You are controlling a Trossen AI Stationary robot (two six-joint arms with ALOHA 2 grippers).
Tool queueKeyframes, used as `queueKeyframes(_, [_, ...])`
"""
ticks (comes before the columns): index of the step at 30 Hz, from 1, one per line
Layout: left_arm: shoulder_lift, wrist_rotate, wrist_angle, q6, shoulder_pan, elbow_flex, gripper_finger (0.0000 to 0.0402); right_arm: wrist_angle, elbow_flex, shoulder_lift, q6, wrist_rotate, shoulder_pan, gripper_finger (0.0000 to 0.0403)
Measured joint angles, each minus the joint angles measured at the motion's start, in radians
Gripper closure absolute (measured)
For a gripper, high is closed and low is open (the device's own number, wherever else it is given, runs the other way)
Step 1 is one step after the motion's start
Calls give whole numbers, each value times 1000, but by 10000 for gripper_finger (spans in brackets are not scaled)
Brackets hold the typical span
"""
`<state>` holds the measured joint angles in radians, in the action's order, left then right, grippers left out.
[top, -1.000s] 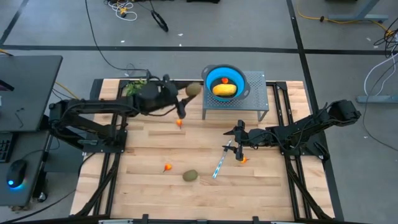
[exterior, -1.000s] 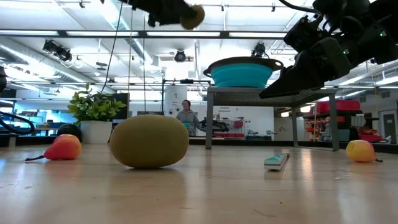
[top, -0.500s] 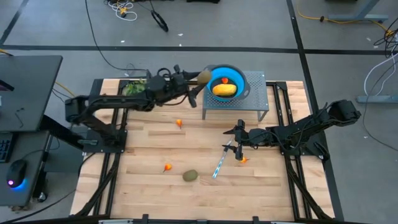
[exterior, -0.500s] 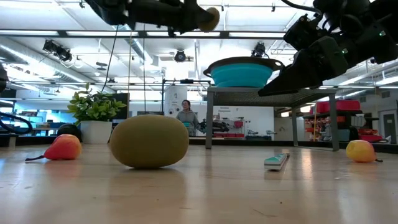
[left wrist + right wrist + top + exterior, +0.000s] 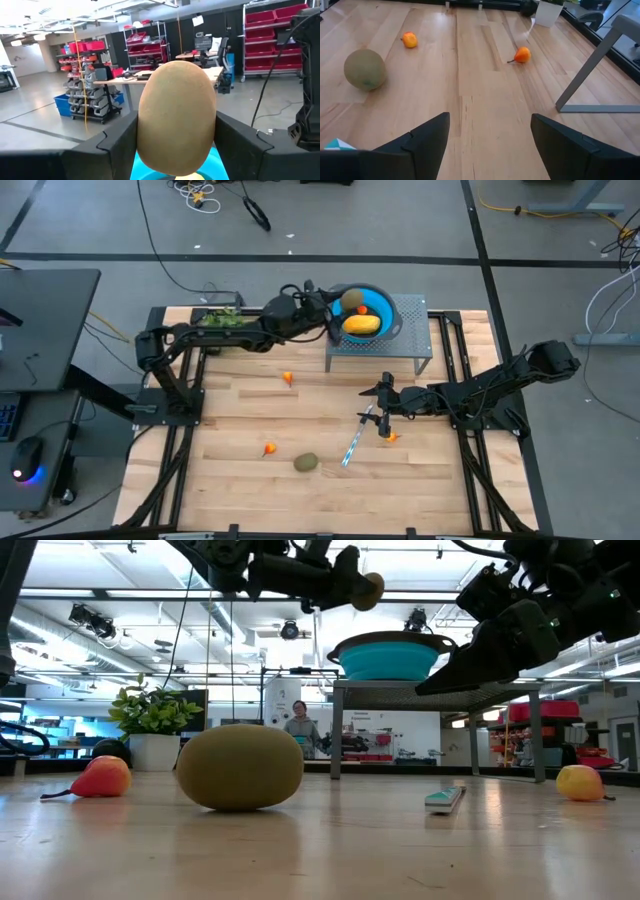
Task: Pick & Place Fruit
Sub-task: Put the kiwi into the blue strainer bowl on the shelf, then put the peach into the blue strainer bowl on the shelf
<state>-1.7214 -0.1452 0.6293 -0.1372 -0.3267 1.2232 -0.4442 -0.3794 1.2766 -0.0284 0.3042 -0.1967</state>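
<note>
1 kiwi (image 5: 352, 301) clamped in left gripper (image 5: 346, 304), over blue bowl (image 5: 380, 307)

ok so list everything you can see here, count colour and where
kiwi: two, olive-brown; one in the left gripper over the bowl's edge, one on the near table
bowl: one, blue, on the stand
stand: one, grey metal, far side of table
oblong fruit: one, yellow-orange, in the bowl
small fruit: three on the table, orange-red; one mid-left, one near-left, one by the right gripper
utensil: one, silver-blue, mid table
plant: one, green, far-left corner
table: one, light wood
left gripper: shut on the kiwi
right gripper: open, low over mid table
</note>
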Motion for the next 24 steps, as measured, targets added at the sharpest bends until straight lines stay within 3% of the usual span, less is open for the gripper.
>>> queueKeyframes(15, [1,0,-80,22,-9,2,76,3,0,0,0,0,0,115])
queueKeyframes(20, [34,-48,-124,7,-2,1,71,19,0,0,-2,0,0,115])
queueKeyframes(24, [121,-112,-264,-9,20,1,76,43,0,0,-9,0,0,115])
